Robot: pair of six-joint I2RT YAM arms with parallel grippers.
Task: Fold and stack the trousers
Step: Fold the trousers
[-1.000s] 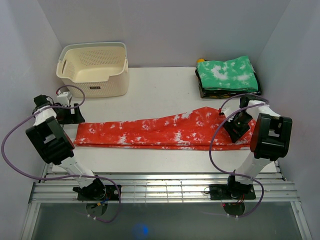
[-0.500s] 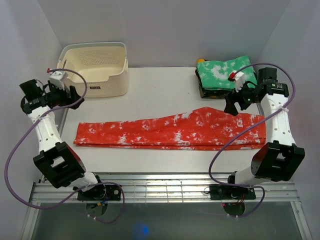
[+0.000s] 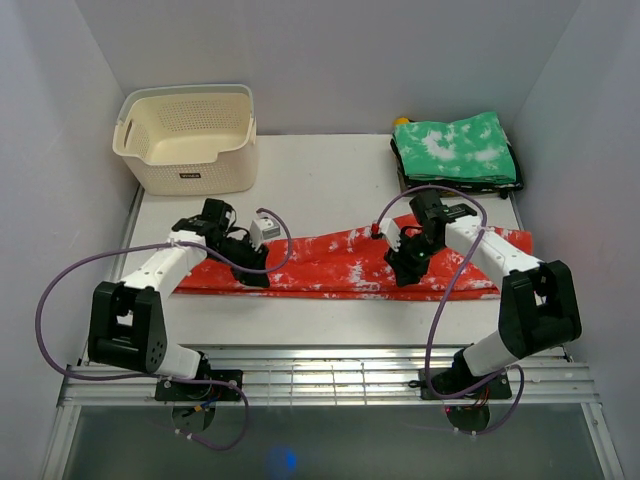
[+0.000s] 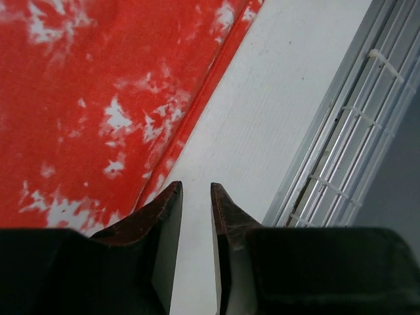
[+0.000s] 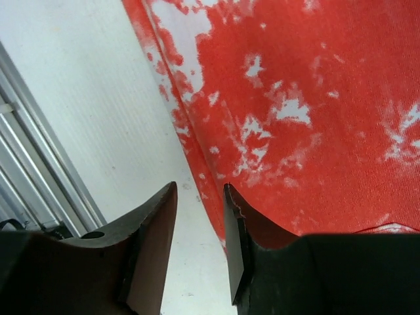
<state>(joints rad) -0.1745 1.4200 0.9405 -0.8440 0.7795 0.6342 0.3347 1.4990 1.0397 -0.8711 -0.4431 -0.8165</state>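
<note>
Trousers (image 3: 340,262): soft woven cloth, bright red-orange with white mottled blotches, lying flat as one long, narrow band with a straight, doubled near edge. They sit on the near half of the desk (image 3: 330,180), a smooth, matte white top. Their long axis runs left to right, parallel to the near edge, with the broader end at the right and the narrower end at the left. A grille (image 3: 330,375) of thin metal bars lines the near side of the desk, and plain pale walls (image 3: 330,50) close in the back and both sides. At the far left stands a cream plastic basket (image 3: 200,165), rectangular with rounded corners and perforated sides. At the far right lies a folded green cloth (image 3: 455,145) with white blotches, squared up on a dark stack. The left fingers (image 3: 254,272) hang low at the near edge of the trousers, left of the middle. They stand slightly apart, with only bare desk in the narrow gap. The right fingers (image 3: 403,268) hang at the same edge, right of the middle, also narrowly apart. The hem runs under their gap, and nothing is pinched.
</note>
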